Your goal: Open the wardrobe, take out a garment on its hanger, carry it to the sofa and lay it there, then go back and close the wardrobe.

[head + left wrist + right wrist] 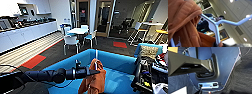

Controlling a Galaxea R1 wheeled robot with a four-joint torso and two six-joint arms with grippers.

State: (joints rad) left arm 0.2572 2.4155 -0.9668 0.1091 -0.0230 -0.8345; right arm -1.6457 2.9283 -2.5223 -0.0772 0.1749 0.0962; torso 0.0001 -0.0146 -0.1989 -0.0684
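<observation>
The garment (pixel 93 80), a bright orange jacket, hangs on a white hanger (pixel 96 58) over the seat of the blue sofa (pixel 117 62). My left arm reaches in from the left. Its gripper (pixel 97 72) is shut on the hanger at the jacket's shoulder. In the left wrist view the orange garment (pixel 183 25) is draped over one side of the white hanger (pixel 214 26), whose hook sticks out bare against the ceiling. The jacket's lower part reaches down toward the sofa cushion; I cannot tell whether it touches.
A blue armchair with a patterned cushion (pixel 148 51) stands right of the sofa, with dark equipment (pixel 150 75) in front of it. Beyond are a white table with chairs (pixel 77 31), a long white counter (pixel 25 32) and red floor patches (pixel 33 61). A person (pixel 209 18) shows behind the hanger.
</observation>
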